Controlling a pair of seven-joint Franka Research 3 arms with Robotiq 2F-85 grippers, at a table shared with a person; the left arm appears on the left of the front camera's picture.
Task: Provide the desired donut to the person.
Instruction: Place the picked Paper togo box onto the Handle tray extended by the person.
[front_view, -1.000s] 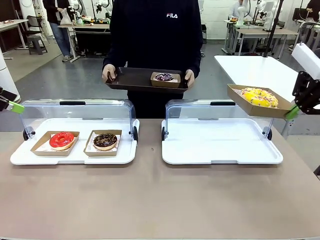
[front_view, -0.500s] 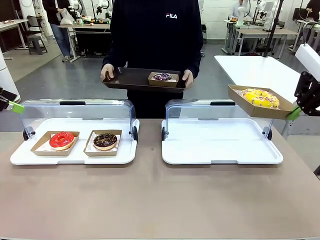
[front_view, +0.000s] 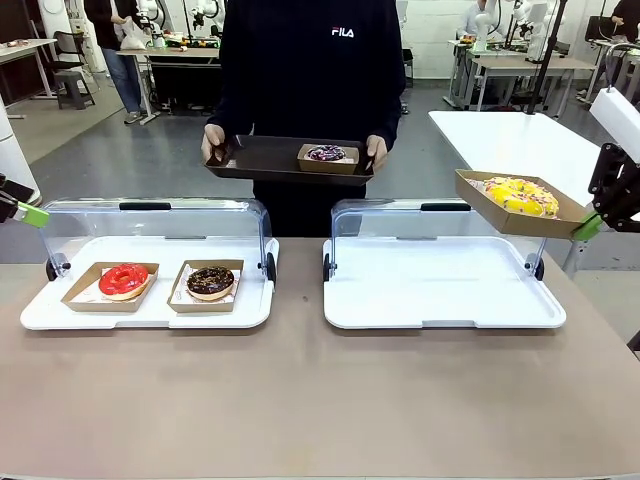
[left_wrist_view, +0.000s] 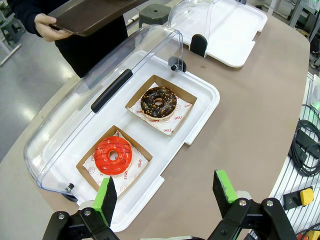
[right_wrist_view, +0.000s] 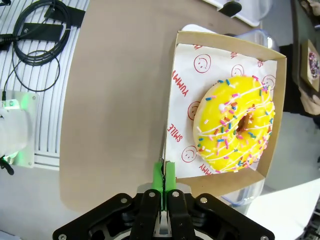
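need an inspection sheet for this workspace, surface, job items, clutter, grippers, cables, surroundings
surface: brown table carrying two white display cases, left case and right case, clear lids raised
job's things: yellow sprinkled donut in a cardboard tray, held in the air at the right case's outer end; red donut and chocolate donut in the left case; person holds a dark serving tray with one boxed donut
clutter: nothing seen
grippers: left gripper open, holding nothing; right gripper shut on the cardboard tray's edge
cables: black cables bundled off the table's edge
surroundings: white table behind
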